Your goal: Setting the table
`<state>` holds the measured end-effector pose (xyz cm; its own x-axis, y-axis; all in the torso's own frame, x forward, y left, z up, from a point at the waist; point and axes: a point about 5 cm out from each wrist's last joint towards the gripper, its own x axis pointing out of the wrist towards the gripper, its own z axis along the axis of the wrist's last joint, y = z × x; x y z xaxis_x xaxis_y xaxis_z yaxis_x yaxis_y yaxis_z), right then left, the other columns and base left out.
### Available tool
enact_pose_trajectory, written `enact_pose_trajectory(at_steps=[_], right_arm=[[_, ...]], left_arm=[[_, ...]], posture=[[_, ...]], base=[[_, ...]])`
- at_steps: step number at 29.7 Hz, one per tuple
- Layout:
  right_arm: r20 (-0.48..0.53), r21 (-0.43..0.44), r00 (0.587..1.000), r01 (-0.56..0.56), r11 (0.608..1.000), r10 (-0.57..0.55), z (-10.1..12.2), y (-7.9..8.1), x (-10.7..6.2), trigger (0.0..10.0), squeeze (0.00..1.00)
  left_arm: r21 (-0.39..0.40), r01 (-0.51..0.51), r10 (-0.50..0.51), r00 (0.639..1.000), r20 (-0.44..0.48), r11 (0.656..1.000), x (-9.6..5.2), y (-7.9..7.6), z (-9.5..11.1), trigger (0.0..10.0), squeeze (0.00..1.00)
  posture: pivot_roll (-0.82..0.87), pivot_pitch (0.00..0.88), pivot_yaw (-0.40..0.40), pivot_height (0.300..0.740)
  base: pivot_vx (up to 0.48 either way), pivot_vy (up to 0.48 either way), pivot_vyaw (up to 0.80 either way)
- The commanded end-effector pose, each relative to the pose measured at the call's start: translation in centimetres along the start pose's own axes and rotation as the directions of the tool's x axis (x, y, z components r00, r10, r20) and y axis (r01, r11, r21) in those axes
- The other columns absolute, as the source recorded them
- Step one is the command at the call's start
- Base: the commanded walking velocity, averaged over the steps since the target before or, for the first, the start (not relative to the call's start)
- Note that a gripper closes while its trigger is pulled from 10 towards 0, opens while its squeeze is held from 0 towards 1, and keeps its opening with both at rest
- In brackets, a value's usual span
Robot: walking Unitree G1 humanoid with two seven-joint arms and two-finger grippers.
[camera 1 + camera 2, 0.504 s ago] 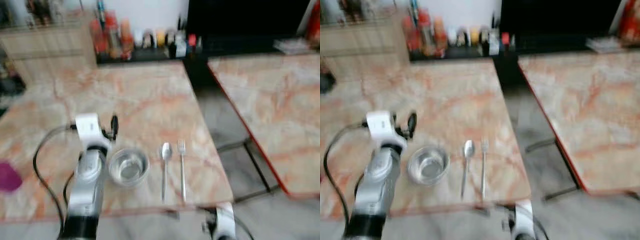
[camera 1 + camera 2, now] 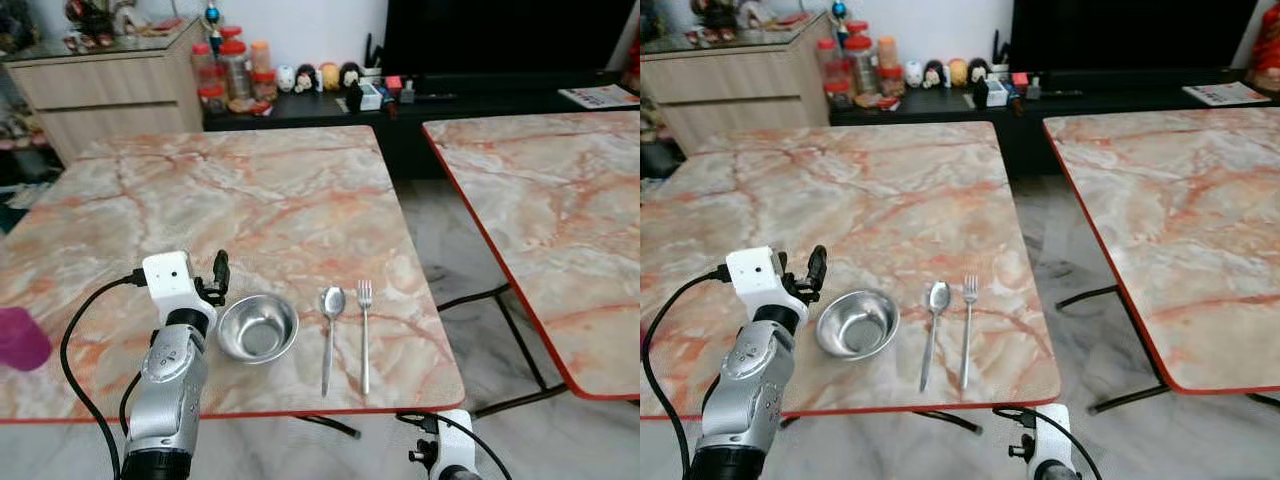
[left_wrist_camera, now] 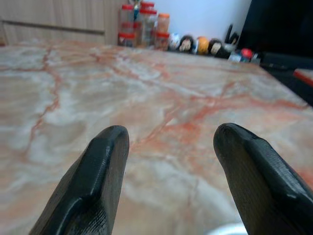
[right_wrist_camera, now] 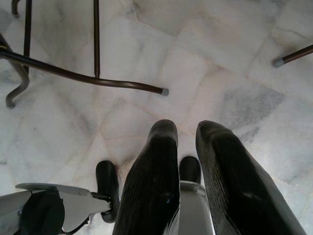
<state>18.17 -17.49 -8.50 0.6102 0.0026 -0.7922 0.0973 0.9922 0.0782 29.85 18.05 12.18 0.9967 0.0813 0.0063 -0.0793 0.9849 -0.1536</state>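
Bowl (image 2: 258, 328) just right of left gripper (image 3: 168, 147), fingers apart.

Right hand (image 4: 188, 134): fingers nearly together, pointing down at the floor.
Floor (image 4: 230, 63): pale marble tiles.
Table legs (image 4: 93, 81): dark metal, beyond the hand.

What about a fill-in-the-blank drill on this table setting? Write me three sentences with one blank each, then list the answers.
1. The round steel bowl sits on the marble-patterned table with the metal spoon directly on its ____ side, as the robot sees it.
2. The metal fork lies parallel to the spoon, on the side away from the ____.
3. The left gripper hovers over the table with its fingers ____.

Answers: right; bowl; open
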Motion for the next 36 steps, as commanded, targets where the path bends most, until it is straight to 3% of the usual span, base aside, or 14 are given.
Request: enact_pose_trajectory(at_steps=[1,10,11,13,17,18,26,35,36], right_arm=[[0.007,0.014,1.000,0.006,1.000,-0.006,0.1,0.0,0.0,10.0,0.00],[-0.002,0.003,1.000,-0.005,1.000,0.005,-0.2,0.3,0.0,10.0,0.00],[0.000,0.002,1.000,-0.006,1.000,0.006,-0.1,0.3,0.0,10.0,0.00],[0.005,0.000,1.000,-0.007,1.000,0.007,0.2,0.3,0.1,10.0,0.00],[0.010,0.000,1.000,-0.007,1.000,0.007,0.4,0.3,0.1,10.0,0.00],[0.010,-0.001,1.000,-0.007,1.000,0.007,0.4,0.3,0.1,10.0,0.00],[0.004,-0.007,1.000,-0.014,1.000,0.014,0.2,0.4,0.1,10.0,0.00],[0.003,-0.007,1.000,-0.018,1.000,0.018,0.2,0.5,0.1,10.0,0.00],[0.003,-0.001,1.000,-0.014,1.000,0.014,0.1,0.4,0.1,10.0,0.00]], left_arm=[[-0.038,0.000,-0.002,0.999,-0.038,0.999,0.3,0.2,0.1,10.0,0.00],[-0.076,-0.026,0.017,0.994,-0.110,0.997,0.2,0.6,0.2,10.0,0.00],[-0.074,-0.018,0.009,0.992,-0.122,0.997,0.1,0.5,0.1,10.0,0.19],[-0.082,-0.001,-0.012,0.988,-0.155,0.997,-0.3,0.4,-0.2,10.0,1.00],[-0.076,0.036,-0.052,0.975,-0.214,0.996,-1.1,0.1,-0.7,10.0,1.00],[-0.069,0.042,-0.057,0.970,-0.234,0.997,-1.3,0.2,-0.8,10.0,0.00],[-0.019,0.064,-0.066,0.937,-0.344,0.998,-2.5,1.1,-1.8,10.0,0.00],[-0.014,0.074,-0.074,0.927,-0.368,0.997,-2.5,1.0,-1.7,10.0,0.00],[-0.041,0.108,-0.116,0.916,-0.385,0.993,-2.5,0.6,-1.9,10.0,0.00]], posture=[[0.07,0.000,0.052,0.740],[0.09,0.000,0.042,0.740],[0.09,0.000,0.043,0.740],[0.09,0.000,0.046,0.740],[0.09,0.000,0.047,0.740],[0.10,0.000,0.047,0.740],[0.11,0.000,0.046,0.740],[0.10,0.000,0.050,0.740],[0.10,0.000,0.049,0.740]], base=[[0.000,0.000,0.00],[0.000,0.000,0.00],[0.000,0.000,0.00],[0.000,0.000,0.00],[0.000,0.000,0.00],[0.000,0.000,0.00],[0.000,0.000,0.00],[0.000,0.000,0.00],[0.000,0.000,0.00]])
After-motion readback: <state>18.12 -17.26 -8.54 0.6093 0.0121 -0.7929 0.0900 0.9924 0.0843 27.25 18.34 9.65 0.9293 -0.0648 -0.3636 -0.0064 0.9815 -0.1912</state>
